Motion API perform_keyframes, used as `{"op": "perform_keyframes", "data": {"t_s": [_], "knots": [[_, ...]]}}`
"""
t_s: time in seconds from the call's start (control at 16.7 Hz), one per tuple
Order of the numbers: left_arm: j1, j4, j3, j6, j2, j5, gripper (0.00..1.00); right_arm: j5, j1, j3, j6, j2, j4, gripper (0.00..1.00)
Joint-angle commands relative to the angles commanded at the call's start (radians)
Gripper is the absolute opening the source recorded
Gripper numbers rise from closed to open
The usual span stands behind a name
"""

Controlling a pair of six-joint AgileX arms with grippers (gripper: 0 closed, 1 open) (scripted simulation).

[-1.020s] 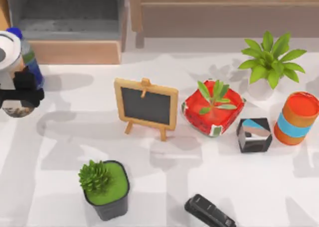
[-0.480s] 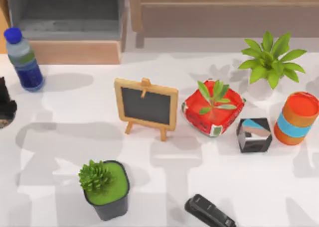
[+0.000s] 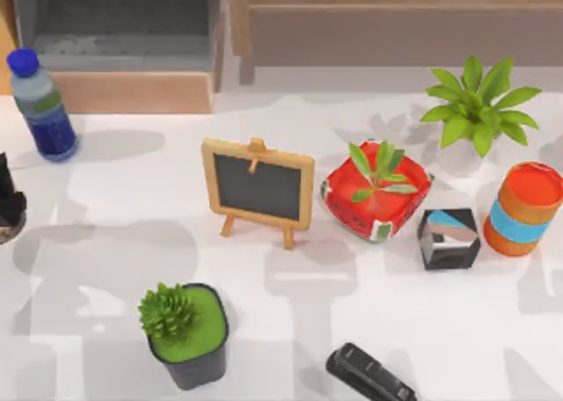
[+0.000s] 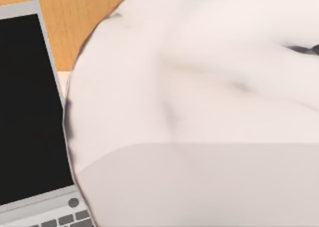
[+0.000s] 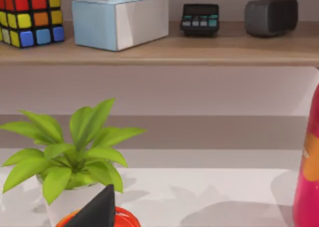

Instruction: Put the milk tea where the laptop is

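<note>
The milk tea's (image 4: 199, 87) white lid looms close in our left wrist view, with the laptop (image 4: 30, 112) open just beside it, its screen black. From above, a sliver of the cup sits at the table's (image 3: 106, 269) left edge under our left gripper (image 3: 7, 194); whether the fingers clamp it we cannot tell. The water bottle (image 3: 40, 106) stands near, behind it. Farther right come the chalkboard (image 3: 258, 185), a black pot (image 3: 189, 366) holding a succulent, a red pot (image 3: 376, 203) holding a sprout, a patterned box (image 3: 449, 238) and the orange cylinder (image 3: 526, 209).
</note>
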Motion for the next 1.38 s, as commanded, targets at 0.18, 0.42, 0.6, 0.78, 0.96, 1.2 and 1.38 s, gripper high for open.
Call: {"op": "perform_keyframes", "data": {"t_s": [0.18, 0.42, 0.6, 0.78, 0.96, 1.2, 1.38], "knots": [[-0.003, 0.003, 0.0, 0.001, 0.007, -0.004, 0.0, 0.0, 0.0, 0.0, 0.0, 0.0, 0.0, 1.0], [0.007, 0.029, -0.019, -0.001, 0.042, -0.019, 0.0, 0.0, 0.0, 0.0, 0.0, 0.0, 0.0, 1.0], [0.013, 0.079, -0.026, -0.004, 0.066, -0.025, 0.0, 0.0, 0.0, 0.0, 0.0, 0.0, 0.0, 1.0], [0.014, 0.145, -0.025, -0.008, 0.08, -0.02, 0.0, 0.0, 0.0, 0.0, 0.0, 0.0, 0.0, 1.0], [0.01, 0.204, -0.026, -0.007, 0.091, -0.009, 0.0, 0.0, 0.0, 0.0, 0.0, 0.0, 0.0, 1.0], [0.002, 0.231, -0.054, -0.001, 0.123, 0.001, 0.0, 0.0, 0.0, 0.0, 0.0, 0.0, 0.0, 1.0], [0.0, 0.221, -0.077, 0.002, 0.144, 0.002, 0.0, 0.0, 0.0, 0.0, 0.0, 0.0, 0.0, 1.0]]}}
